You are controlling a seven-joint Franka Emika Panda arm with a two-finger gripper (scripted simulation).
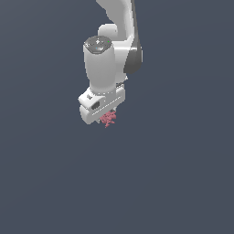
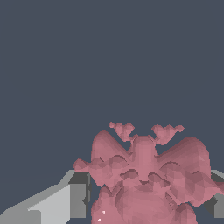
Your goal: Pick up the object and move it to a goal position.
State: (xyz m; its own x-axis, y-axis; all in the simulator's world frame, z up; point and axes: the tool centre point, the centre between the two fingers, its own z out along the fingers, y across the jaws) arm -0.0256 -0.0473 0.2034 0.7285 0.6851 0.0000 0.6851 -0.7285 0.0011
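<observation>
The object (image 1: 109, 119) is a small pinkish-red lumpy cluster with knobs and prongs, poking out just below the white gripper (image 1: 106, 118) in the exterior view. In the wrist view the object (image 2: 146, 175) fills the space between the two grey fingers (image 2: 72, 199), which press against its sides. The gripper is shut on it. The white arm hangs down from the top of the exterior view, and the hand hides the fingertips there.
A plain dark blue-grey surface (image 1: 173, 183) lies all around and behind the arm. No other objects or edges show in either view.
</observation>
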